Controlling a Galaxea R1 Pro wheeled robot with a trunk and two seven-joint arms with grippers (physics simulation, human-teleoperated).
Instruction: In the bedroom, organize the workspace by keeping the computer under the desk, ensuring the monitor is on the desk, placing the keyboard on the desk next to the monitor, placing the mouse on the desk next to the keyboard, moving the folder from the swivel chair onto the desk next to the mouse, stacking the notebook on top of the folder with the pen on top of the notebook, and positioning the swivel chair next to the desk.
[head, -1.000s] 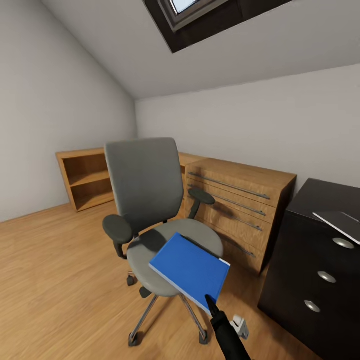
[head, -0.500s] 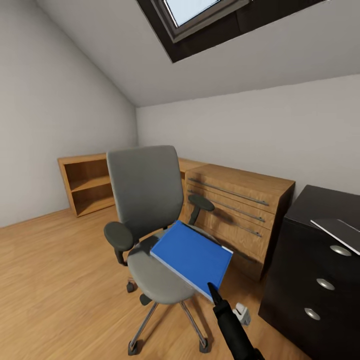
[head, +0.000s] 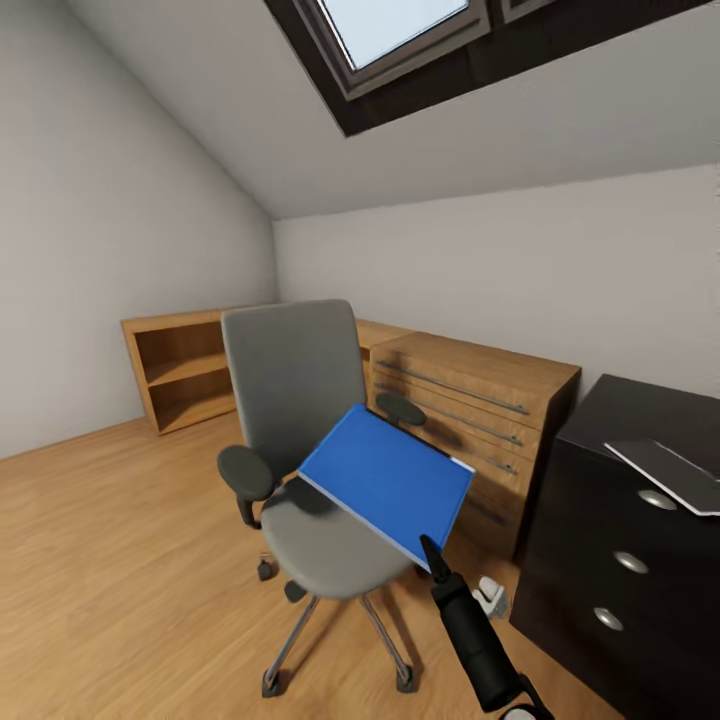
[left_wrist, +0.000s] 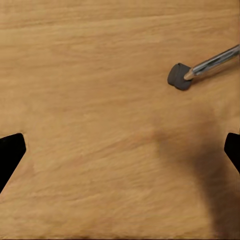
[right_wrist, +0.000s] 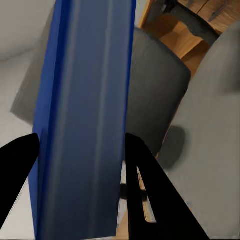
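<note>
The right end effector is clamped on a corner of the blue folder, held tilted above the swivel chair. The left end effector hangs spread over wooden floor. The folder is not on the table.

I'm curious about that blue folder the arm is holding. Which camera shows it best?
The head view: the whole folder shows, tilted above the chair, pinched at its corner by the right gripper. The right wrist view shows its edge up close; the left wrist view shows floor.
</note>
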